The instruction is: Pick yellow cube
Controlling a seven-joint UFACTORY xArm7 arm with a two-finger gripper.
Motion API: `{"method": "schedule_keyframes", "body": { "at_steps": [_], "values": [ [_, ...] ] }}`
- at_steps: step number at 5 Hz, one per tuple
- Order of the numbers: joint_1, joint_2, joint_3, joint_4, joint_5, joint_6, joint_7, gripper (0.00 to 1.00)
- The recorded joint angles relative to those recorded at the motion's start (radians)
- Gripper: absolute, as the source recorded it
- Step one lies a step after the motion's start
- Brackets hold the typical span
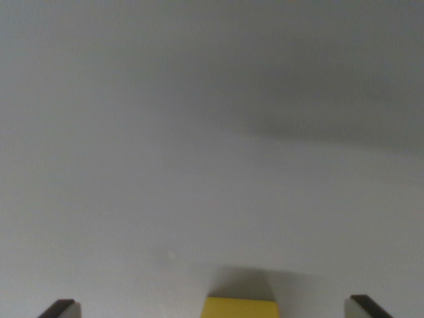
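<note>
Two dark fingertips of the hand (215,308) stand wide apart at the wrist view's bottom corners, and the small yellow cube (240,308) sits on the plain pale grey bench (199,165) between them, slightly towards the wrist view's right, untouched.

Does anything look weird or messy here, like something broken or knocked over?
Nothing stands out. The yellow cube sits flat on the plain grey surface, at the bottom edge of the wrist view, between the two fingertips of the gripper. No spills or damage show. The dark patch at upper right looks like a shadow.
</note>
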Motion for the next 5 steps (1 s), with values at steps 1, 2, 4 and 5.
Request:
{"method": "schedule_keyframes", "body": {
  "at_steps": [1, 2, 4, 5],
  "values": [
    [-0.0011, 0.009, -0.002, -0.04, 0.0072, -0.045, -0.012, 0.0],
    [-0.0011, 0.009, -0.002, -0.04, 0.0072, -0.045, -0.012, 0.0],
    [-0.0022, 0.017, -0.004, -0.078, 0.0141, -0.087, -0.024, 0.0],
    [-0.0031, 0.024, -0.005, -0.112, 0.0202, -0.125, -0.034, 0.0]
  ]
}}
